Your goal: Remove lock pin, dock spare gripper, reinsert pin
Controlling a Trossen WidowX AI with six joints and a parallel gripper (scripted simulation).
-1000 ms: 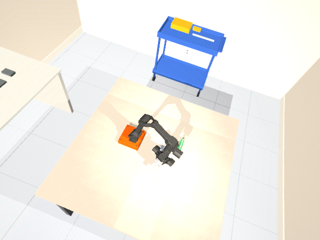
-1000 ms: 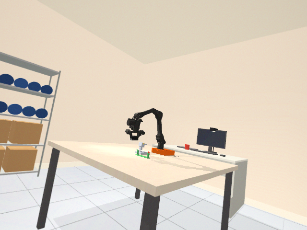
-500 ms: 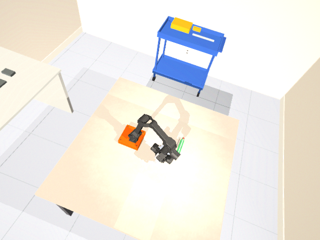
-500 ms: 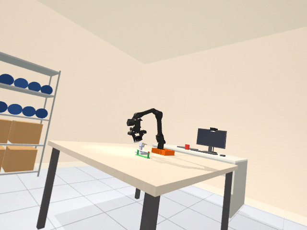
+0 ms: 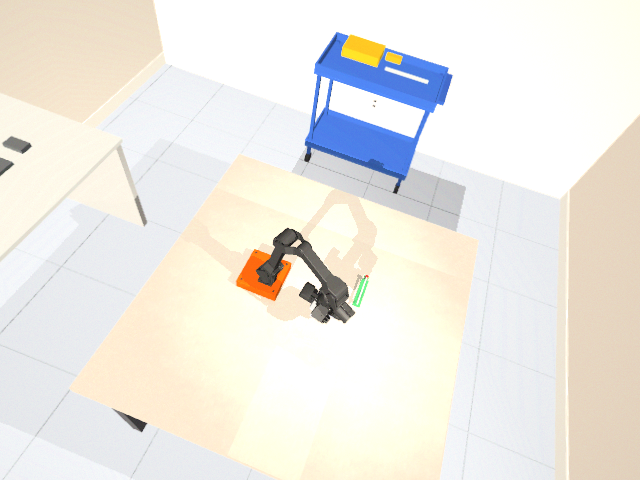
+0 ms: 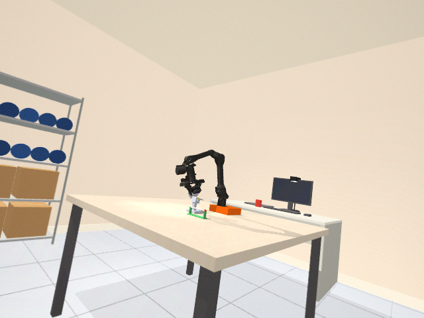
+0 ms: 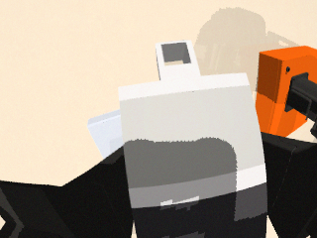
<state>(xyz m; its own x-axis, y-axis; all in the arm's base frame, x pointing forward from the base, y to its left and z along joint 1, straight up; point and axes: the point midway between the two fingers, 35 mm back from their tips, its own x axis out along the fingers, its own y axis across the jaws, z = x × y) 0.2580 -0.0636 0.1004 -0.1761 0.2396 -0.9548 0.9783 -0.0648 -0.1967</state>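
My gripper (image 5: pixel 314 302) (image 6: pixel 195 190) (image 7: pixel 193 156) is shut on the spare gripper (image 7: pixel 183 116), a pale grey-white block with a dark lower part. Its white spigot (image 7: pixel 179 73), with a square hole through it, sticks out free at the top of the wrist view. The mount (image 6: pixel 195 202) is a pale upright stand on the table, just below my gripper in the exterior view. A pale bluish plate shows partly behind the spare gripper in the wrist view. The lock pin, with a red head (image 5: pixel 366 276) (image 6: pixel 205 210), rests along a green cradle (image 5: pixel 356 303) (image 6: pixel 197 216) beside the mount. The socket opening is hidden.
The orange base (image 5: pixel 250 276) (image 6: pixel 230 209) (image 7: pixel 271 76) carries the arm behind the mount. The table (image 5: pixel 206 361) (image 6: pixel 212 239) has its edges well away from the arm. A blue cart (image 5: pixel 361 139) and a desk (image 5: pixel 62 139) (image 6: pixel 328 220) stand beyond it.
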